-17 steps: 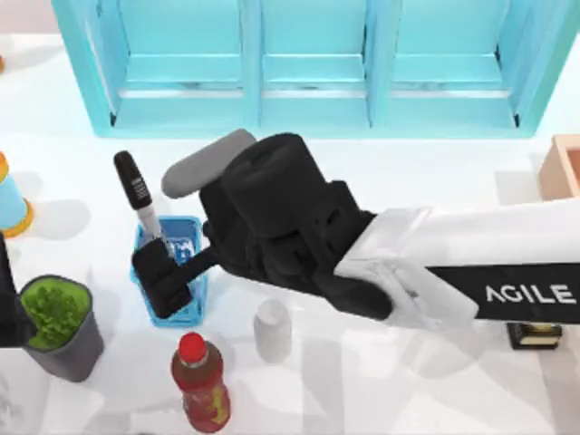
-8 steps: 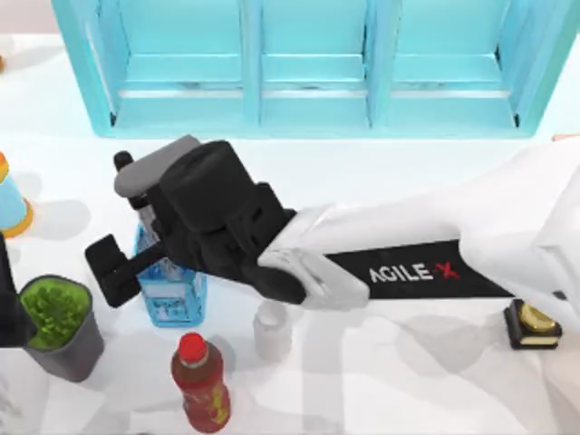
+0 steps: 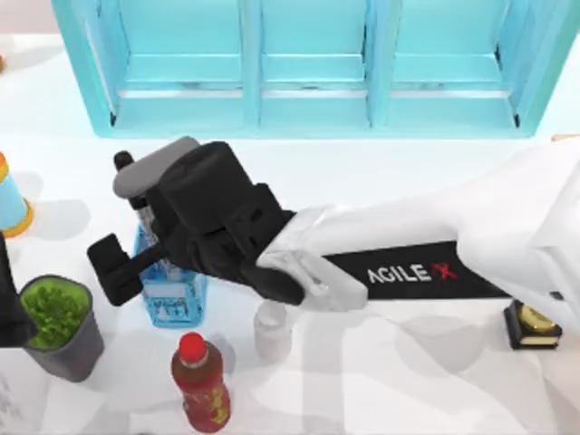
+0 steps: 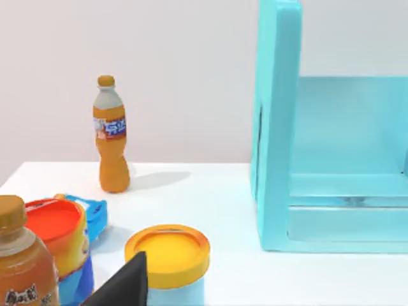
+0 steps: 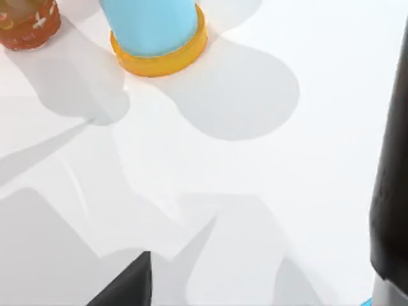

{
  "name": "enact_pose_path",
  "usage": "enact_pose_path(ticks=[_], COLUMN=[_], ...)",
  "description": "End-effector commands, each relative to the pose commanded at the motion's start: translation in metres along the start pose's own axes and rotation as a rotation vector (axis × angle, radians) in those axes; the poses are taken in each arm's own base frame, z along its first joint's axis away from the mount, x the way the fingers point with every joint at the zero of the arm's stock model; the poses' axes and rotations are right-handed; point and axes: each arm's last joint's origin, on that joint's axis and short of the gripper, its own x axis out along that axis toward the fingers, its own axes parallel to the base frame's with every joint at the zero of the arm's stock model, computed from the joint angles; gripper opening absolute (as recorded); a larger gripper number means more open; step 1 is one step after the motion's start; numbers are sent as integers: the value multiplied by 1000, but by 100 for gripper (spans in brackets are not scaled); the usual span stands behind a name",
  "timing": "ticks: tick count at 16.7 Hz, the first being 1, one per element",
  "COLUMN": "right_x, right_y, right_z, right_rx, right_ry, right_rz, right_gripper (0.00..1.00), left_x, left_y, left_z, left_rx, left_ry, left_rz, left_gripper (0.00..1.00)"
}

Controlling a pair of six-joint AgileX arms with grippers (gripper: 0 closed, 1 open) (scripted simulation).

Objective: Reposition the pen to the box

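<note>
a: where does the pen (image 3: 127, 169) sit relative to the right gripper (image 3: 122, 263)?

b: it stands nearly upright in the blue basket (image 3: 172, 294) at the table's left, cap end up, long axis close to vertical. the right arm reaches across from the right, its wrist covering most of the barrel; the pen lies just toward the cabinet (image 3: 313, 63) from the one dark finger showing over the basket's left edge.

a: spread or pinching?

b: spread. the left arm (image 3: 11, 308) idles at the left edge, though the right is already on the spot.
</note>
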Motion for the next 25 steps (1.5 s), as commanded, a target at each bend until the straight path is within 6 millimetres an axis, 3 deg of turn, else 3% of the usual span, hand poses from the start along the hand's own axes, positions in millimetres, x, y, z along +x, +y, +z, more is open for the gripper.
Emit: enact_pose_path(ticks=[9, 20, 25], right_x=[0, -4, -44], right_y=[0, -2, -21], right_z=[0, 5, 34], right_rx=[0, 4, 4], right_ry=[0, -3, 10], right_rz=[0, 3, 14], right_gripper=[2, 0, 0], left_x=[0, 0, 0], left_y=[0, 0, 0], left_z=[0, 0, 0], left_rx=[0, 0, 0], left_ry=[0, 0, 0], left_rz=[0, 0, 0], left_gripper=[100, 100, 100])
